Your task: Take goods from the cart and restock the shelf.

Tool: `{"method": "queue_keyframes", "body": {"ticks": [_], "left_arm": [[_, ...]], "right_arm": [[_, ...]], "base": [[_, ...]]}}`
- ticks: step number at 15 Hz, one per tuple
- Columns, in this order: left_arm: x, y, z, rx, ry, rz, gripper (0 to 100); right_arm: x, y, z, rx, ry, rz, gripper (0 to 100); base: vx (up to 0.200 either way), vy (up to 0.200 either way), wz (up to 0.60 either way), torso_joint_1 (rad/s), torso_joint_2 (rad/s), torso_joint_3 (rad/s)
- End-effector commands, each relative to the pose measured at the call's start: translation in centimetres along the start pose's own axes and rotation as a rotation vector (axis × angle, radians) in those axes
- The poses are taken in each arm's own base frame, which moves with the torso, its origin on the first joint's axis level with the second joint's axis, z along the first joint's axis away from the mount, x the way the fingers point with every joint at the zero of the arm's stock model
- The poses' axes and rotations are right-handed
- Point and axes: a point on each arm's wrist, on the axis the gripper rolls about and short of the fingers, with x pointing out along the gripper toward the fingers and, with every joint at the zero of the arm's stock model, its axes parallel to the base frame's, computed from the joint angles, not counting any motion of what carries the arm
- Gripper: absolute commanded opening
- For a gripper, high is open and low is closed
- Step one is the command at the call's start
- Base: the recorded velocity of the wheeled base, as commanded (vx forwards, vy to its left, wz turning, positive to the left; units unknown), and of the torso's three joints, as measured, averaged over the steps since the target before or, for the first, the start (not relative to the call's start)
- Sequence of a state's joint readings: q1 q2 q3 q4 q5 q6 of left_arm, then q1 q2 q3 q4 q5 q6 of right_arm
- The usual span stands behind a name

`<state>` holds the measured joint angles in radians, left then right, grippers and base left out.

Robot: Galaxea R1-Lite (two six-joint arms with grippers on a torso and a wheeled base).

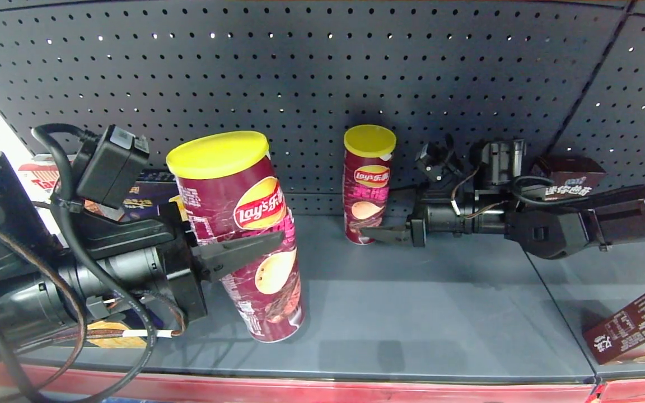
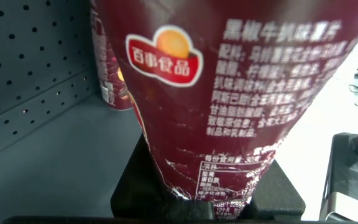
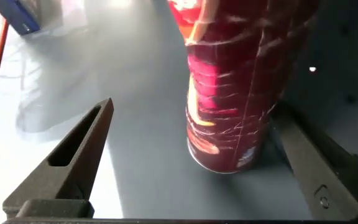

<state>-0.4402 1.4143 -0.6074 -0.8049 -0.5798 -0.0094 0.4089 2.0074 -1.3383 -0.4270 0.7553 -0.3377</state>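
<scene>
Maroon near can (image 1: 227, 184) gripped, left pincer (image 1: 261, 238) | right pincer (image 3: 191, 112) spread around far can (image 1: 368, 184)

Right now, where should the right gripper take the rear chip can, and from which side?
Across the lower body of the rear chip can, approaching level from the robot's right: it stands upright, pegboard close behind, and the open right gripper straddles it.
</scene>
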Motion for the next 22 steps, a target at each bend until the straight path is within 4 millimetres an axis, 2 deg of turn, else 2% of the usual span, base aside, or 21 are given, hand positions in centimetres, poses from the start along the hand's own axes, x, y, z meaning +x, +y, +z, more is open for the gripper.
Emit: {"method": "queue_keyframes", "body": {"ticks": [1, 5, 7, 10, 13, 17, 21, 22], "left_arm": [[0.0, 0.0, -0.1, -0.002, 0.004, 0.000, 0], [0.1, 0.1, 0.0, 0.000, 0.001, 0.001, 0], [0.0, 0.0, -0.2, -0.004, 0.006, 0.000, 0], [0.0, 0.0, -0.2, -0.003, 0.005, 0.003, 0], [0.0, 0.1, -0.2, -0.005, 0.007, 0.006, 0], [-0.1, 0.2, -0.3, -0.008, 0.010, 0.011, 0], [-0.1, 0.2, -0.4, -0.009, 0.011, 0.015, 0], [-0.1, 0.2, -0.4, -0.009, 0.011, 0.015, 0]], "right_arm": [[0.2, 0.5, 0.0, 0.003, 0.002, 0.013, 100], [-1.1, 2.1, -0.3, 0.024, 0.030, 0.025, 100], [-0.9, 1.8, -0.7, 0.019, 0.048, -0.011, 100], [0.0, 0.9, -1.2, 0.022, 0.067, -0.069, 100], [1.7, -0.8, -0.9, 0.015, 0.032, -0.085, 100], [3.4, -1.0, -0.1, 0.032, -0.023, -0.103, 100], [5.3, -1.6, -0.3, 0.048, -0.059, -0.095, 100], [5.4, -1.7, -0.4, 0.043, -0.066, -0.093, 0]], "base": [[0.000, 0.000, 0.00, 0.000, 0.00, 0.000], [0.000, 0.000, 0.00, 0.000, 0.00, 0.000], [0.000, 0.000, 0.00, 0.000, 0.00, 0.000], [0.000, 0.000, 0.00, 0.000, 0.00, 0.000], [0.000, 0.000, 0.00, 0.000, 0.00, 0.000], [0.000, 0.000, 0.00, 0.000, 0.00, 0.000], [0.000, 0.000, 0.00, 0.000, 0.00, 0.000], [0.000, 0.000, 0.00, 0.000, 0.00, 0.000]]}}
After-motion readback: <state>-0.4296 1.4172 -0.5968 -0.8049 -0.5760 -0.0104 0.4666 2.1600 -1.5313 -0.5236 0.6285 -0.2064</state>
